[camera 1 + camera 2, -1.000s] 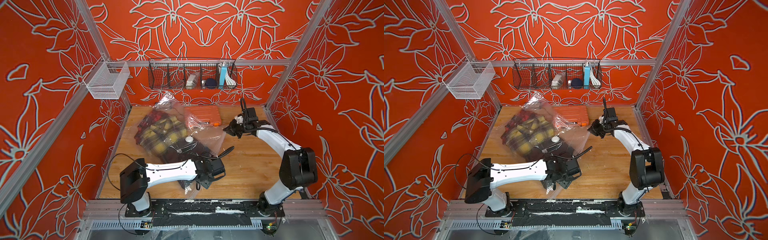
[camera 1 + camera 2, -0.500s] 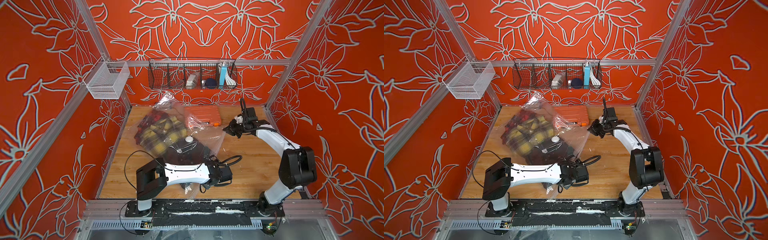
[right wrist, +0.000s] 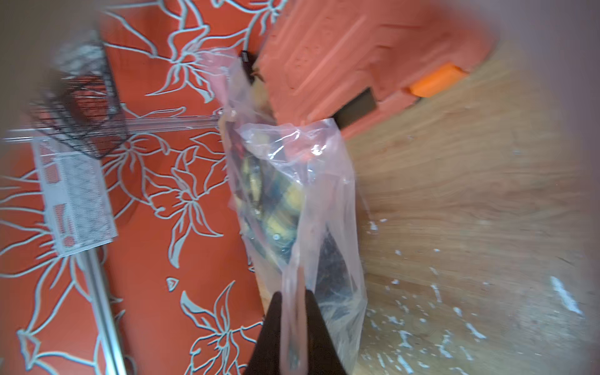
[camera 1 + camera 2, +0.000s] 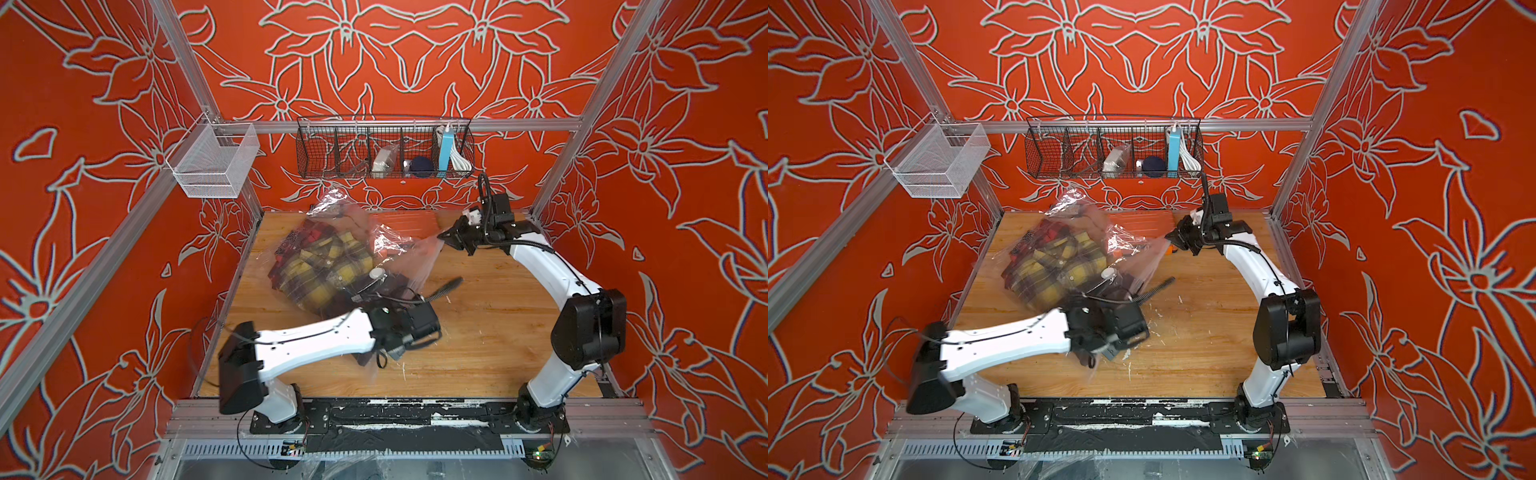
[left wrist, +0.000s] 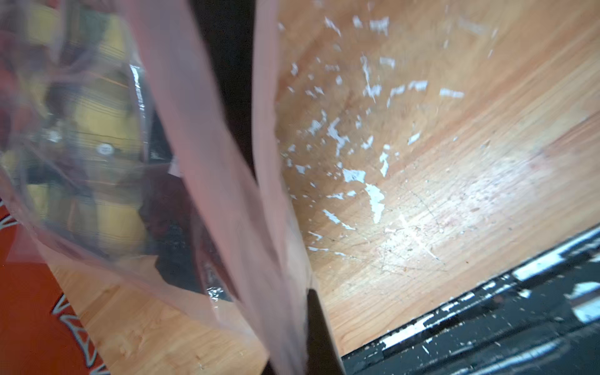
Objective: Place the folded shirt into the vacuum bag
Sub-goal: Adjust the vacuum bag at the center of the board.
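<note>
at the far left of the desk (image 4: 478, 332) lies the vacuum bag (image 4: 395, 245), folded shirt (image 4: 332, 266) showing through it; left end effector (image 5: 292, 357) clamps its near edge, right end effector (image 3: 293, 341) its far-right edge. best to pull apart evenly.

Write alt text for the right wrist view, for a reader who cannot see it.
The right gripper pinches the clear vacuum bag, with a yellow plaid shirt inside. Behind it, an orange case lies on the wooden table, before a red floral wall.
</note>
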`<state>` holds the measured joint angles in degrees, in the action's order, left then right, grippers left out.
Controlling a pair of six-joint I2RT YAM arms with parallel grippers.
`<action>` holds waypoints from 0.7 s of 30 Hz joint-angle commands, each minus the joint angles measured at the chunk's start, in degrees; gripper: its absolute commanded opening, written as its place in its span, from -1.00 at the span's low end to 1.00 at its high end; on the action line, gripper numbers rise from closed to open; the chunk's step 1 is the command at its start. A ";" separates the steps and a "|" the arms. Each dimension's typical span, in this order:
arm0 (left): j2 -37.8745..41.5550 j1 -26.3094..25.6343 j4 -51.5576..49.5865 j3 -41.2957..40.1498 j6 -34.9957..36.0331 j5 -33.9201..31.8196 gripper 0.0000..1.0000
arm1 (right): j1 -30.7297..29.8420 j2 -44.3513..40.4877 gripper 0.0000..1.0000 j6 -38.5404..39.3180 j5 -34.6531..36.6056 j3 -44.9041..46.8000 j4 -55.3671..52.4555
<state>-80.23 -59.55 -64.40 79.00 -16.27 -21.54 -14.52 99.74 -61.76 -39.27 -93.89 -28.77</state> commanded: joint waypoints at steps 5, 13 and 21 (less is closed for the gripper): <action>4.41 14.88 -15.42 29.05 20.58 6.24 -1.00 | 0.43 10.18 -1.00 -8.56 1.55 -37.63 -5.57; -1.06 17.19 -16.22 39.72 19.17 13.24 -1.00 | 0.67 18.10 -1.00 -1.95 1.10 -54.68 -22.57; -5.45 13.49 -16.07 40.42 15.22 23.02 -1.00 | 2.20 10.87 -1.00 2.12 3.12 -35.74 -17.54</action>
<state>-85.78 -44.58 -79.29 117.67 -0.67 -4.27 -13.43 112.29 -62.24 -38.52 -131.11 -46.50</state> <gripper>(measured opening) 0.047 0.106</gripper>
